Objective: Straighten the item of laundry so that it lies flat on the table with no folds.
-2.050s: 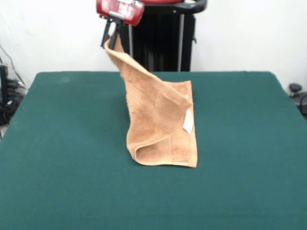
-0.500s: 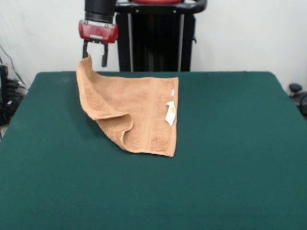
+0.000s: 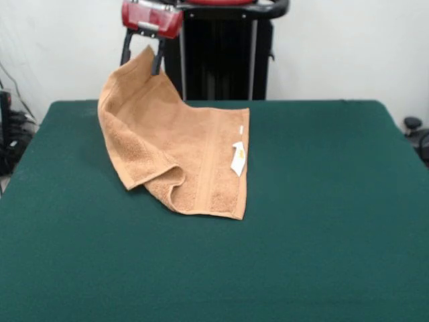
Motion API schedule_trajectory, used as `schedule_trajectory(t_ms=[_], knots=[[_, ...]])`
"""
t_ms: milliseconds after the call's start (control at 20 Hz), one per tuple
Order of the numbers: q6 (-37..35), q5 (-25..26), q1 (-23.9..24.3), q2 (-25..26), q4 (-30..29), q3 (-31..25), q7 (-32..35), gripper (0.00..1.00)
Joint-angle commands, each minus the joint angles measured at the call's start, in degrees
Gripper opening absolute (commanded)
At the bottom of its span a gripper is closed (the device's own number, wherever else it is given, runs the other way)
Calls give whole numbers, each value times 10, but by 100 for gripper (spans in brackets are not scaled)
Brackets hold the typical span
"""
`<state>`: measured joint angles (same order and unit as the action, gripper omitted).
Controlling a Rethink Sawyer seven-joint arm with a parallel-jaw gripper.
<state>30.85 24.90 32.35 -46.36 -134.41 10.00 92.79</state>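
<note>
The orange-tan towel (image 3: 181,151) lies partly on the dark green table (image 3: 322,221), left of the middle. Its far left corner is lifted high off the table, and the left side hangs in a curled fold. The right part lies flat, with a white care tag (image 3: 238,158) at its right edge. My gripper (image 3: 142,52), red with black fingers, is at the top left, wide open at the towel's raised corner.
The robot's black pedestal (image 3: 218,60) stands behind the table's far edge. Cables and dark gear (image 3: 8,134) sit off the table's left side. A dark object (image 3: 412,124) shows off the right side.
My gripper has risen and moved slightly right, pulling the towel's corner higher. More of the towel's left side is now off the table.
</note>
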Motion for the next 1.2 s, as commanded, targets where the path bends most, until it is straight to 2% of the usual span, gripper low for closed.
schedule_trajectory(t_ms=[50,200,400,750,850,1200], knots=[[-133,-79,-55,-99,-29,-34,119,100],[-205,-98,-83,-139,-21,-16,91,100],[-246,-100,-102,-143,-1,-1,77,100],[-258,-66,-56,-138,7,-44,85,100],[-233,-63,-47,-118,7,-62,100,100],[-130,-80,-69,-2,47,-57,125,100]])
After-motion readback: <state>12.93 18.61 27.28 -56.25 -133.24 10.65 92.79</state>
